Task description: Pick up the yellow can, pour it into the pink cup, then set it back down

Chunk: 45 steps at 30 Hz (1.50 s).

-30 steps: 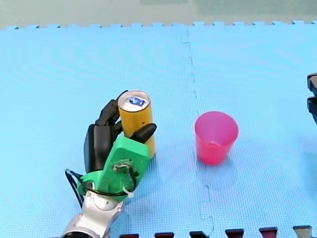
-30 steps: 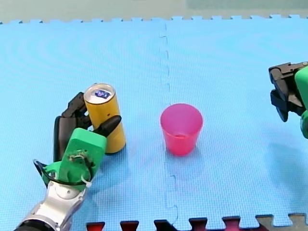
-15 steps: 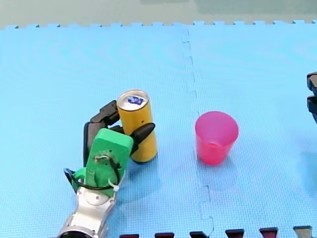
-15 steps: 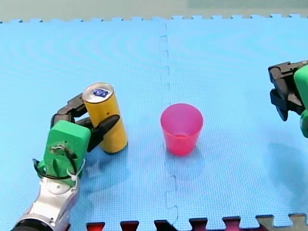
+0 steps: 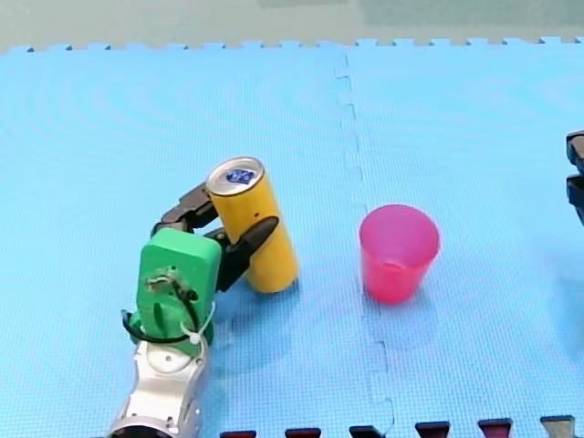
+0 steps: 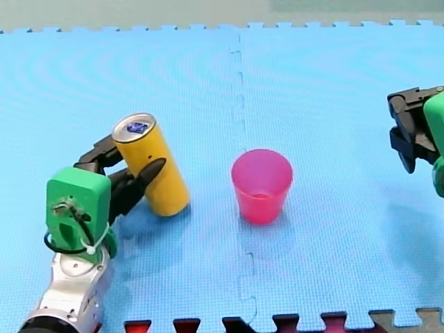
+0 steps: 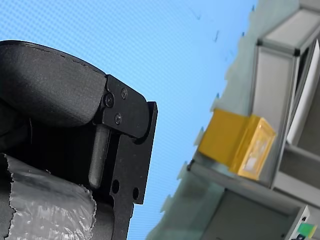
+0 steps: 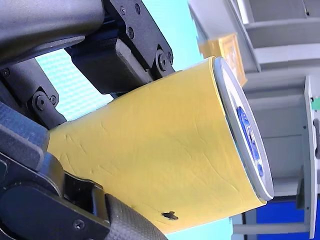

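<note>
Over on the left half of the blue mat [image 5: 456, 119], my left hand [image 5: 205, 255] is clamped round the yellow can [image 5: 251, 228]. There are fingers [image 5: 187, 212] behind it and the thumb across the front, gripping about mid-body. The second wrist view backs that up: the can [image 8: 150, 160] sits snug between the black fingers [image 8: 115, 65], with no gap I can spot.

The can's tilted, with its top leaning left, away from the pink cup [image 5: 398, 253]. Its bottom end is right down at the mat, and I honestly can't tell if it's touching or just clear of it. The cup stands upright to the right of the can, well apart from it.

So I'd call this the pick-up step: grip made, pour not started. Next I reckon I need to get the can properly clear of the mat, carry it right until the top hangs over the cup's rim, then roll the wrist the opposite way to the current lean.

My right hand [image 6: 416, 132] sits at the far right edge holding nothing. Released or clenched, I can't tell.
</note>
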Available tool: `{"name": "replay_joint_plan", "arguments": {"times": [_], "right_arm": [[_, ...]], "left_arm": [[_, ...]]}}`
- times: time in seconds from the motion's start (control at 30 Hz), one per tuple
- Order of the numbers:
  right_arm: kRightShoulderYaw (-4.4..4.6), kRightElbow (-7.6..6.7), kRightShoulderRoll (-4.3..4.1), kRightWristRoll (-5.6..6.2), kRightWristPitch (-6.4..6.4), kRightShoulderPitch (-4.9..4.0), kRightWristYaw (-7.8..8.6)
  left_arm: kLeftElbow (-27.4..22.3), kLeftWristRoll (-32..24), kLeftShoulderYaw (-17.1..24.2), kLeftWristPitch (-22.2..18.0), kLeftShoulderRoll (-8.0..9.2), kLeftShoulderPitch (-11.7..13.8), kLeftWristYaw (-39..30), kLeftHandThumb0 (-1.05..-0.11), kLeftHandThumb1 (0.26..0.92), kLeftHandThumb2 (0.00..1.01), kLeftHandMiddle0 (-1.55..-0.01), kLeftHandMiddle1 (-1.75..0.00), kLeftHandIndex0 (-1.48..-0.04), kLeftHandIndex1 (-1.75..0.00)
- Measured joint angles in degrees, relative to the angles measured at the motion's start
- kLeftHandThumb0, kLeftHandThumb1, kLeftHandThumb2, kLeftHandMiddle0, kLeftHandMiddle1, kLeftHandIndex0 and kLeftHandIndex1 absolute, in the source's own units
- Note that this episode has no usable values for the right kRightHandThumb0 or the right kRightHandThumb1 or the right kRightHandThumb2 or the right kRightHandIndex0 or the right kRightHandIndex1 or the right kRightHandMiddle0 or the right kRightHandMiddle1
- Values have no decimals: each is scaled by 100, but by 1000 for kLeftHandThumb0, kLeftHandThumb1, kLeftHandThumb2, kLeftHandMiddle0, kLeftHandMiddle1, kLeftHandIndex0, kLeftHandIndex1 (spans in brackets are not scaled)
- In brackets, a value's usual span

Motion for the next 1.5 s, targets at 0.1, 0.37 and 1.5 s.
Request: {"name": "replay_joint_plan", "arguments": {"times": [0.1, 0.37, 1.5], "right_arm": [[2, 10, 7, -4, 14, -6, -16], [9, 23, 29, -30, 54, -41, -45], [19, 38, 197, -33, 100, -8, -128]], "left_arm": [[-14, -56, 58, 5, -11, -1, -57, -411, 823, 1, -1374, -21, -1222, 0], [89, 44, 159, -516, -40, -45, 142, -412, 820, 0, -1375, -14, -1221, 0], [388, 2391, -1064, -401, 407, -642, 2955, -437, 849, 1, -1367, -6, -1201, -3]]}}
